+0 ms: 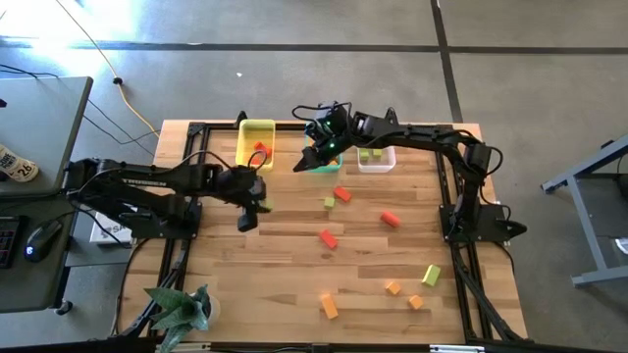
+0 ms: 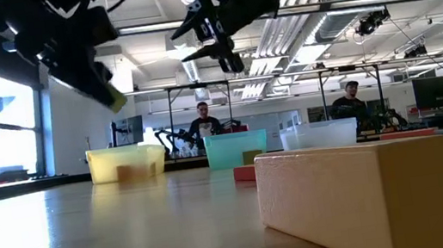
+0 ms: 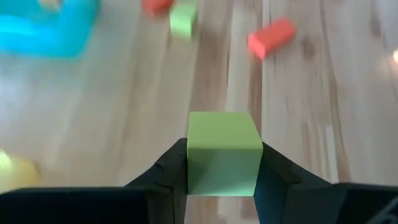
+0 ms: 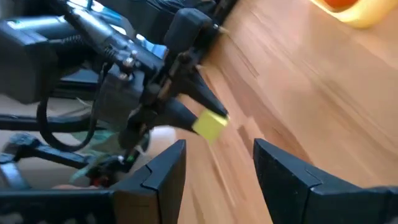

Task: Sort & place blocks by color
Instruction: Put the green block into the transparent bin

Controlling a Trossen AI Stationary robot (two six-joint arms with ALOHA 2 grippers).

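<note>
My left gripper [image 1: 253, 208] hovers above the table's left middle, shut on a light green cube [image 3: 222, 143], which also shows in the low view [image 2: 116, 98] and the right wrist view [image 4: 210, 126]. My right gripper [image 1: 319, 152] is open and holds nothing [image 4: 217, 165]. It hangs over the teal bin [image 1: 321, 165] at the far edge. A yellow bin [image 1: 257, 142] holds an orange-red block, and a clear bin [image 1: 376, 157] holds green ones. Red [image 1: 328, 237], green [image 1: 431, 275] and orange [image 1: 329, 306] blocks lie flat on the wood. My left gripper pinches the green cube between its two fingers [image 3: 171, 171], which press on two opposite side faces [image 3: 194, 163]. The fingers slant down from the table's left. The cube is lifted clear of the table, and its front half sticks out past the fingertips.
Loose blocks are scattered over the table's middle and near right: green [image 1: 330, 203], red [image 1: 341, 193], red [image 1: 390, 218], orange [image 1: 392, 287]. A plant [image 1: 182, 309] stands at the near left corner. One block [image 2: 362, 195] fills the low view's foreground. Two people are in the room beyond the table.
</note>
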